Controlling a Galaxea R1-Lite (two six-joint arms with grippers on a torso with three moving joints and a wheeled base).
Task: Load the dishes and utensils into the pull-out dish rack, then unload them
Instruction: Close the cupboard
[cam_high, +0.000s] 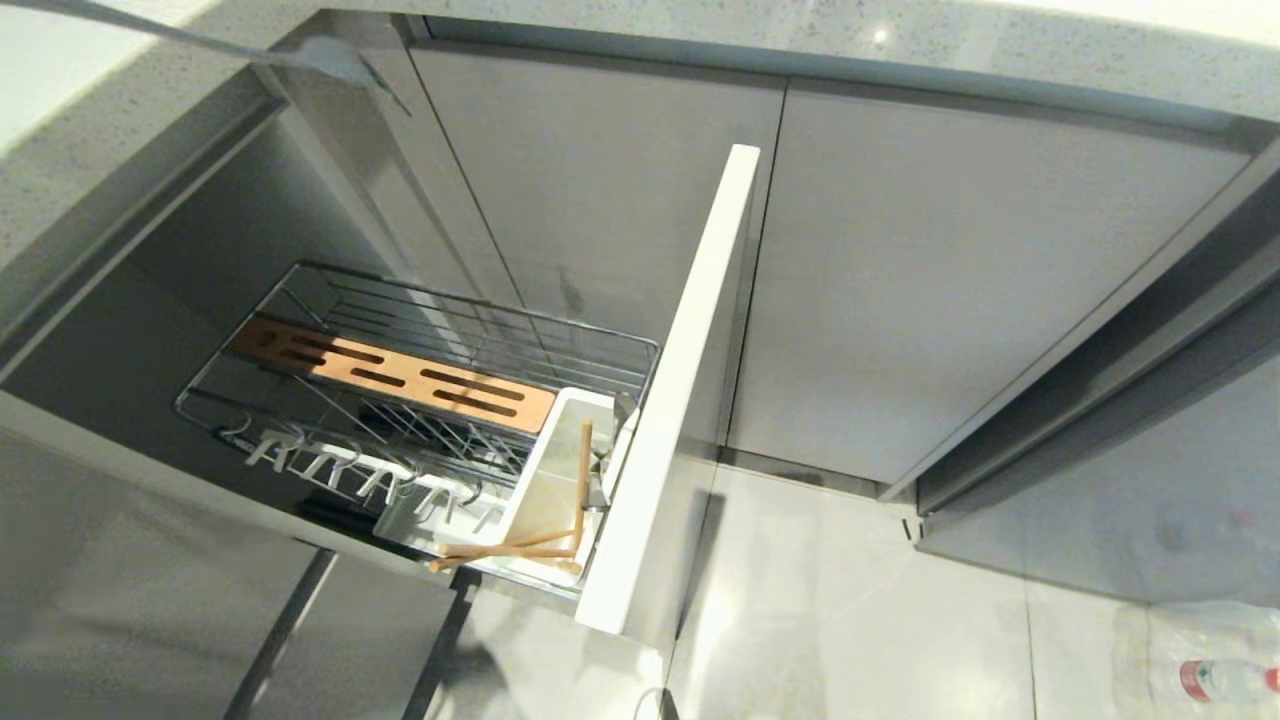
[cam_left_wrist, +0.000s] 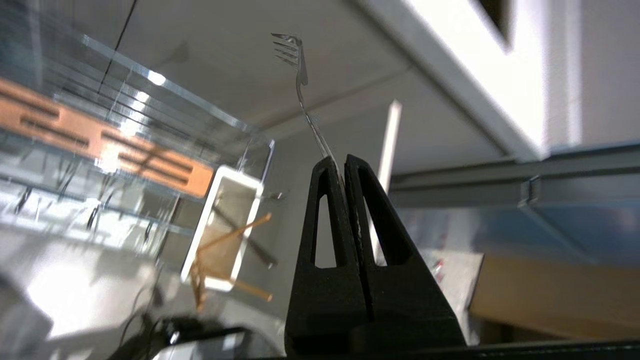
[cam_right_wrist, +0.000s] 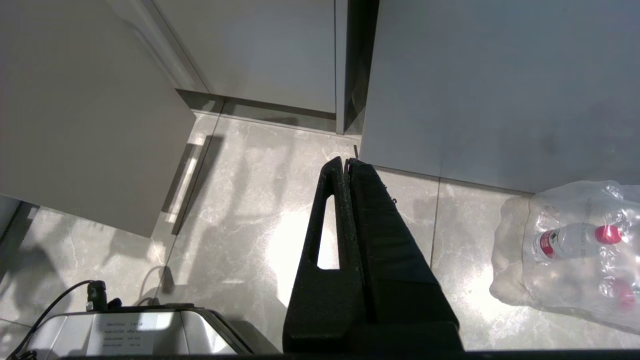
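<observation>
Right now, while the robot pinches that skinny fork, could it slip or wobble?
Probably a bit. The left gripper pinches only the handle end of the fork, so the long part may swing. Its shiny metal looks slippery. It looks stiff, so it probably won't bend.

No legible text is seen; small print on the grey box (cam_right_wrist: 135, 332) is shown upside down, unreadable.

Bright glare on the floor (cam_right_wrist: 300, 240), motion-blurred rack (cam_left_wrist: 100, 150), wide-angle edge distortion.
</observation>
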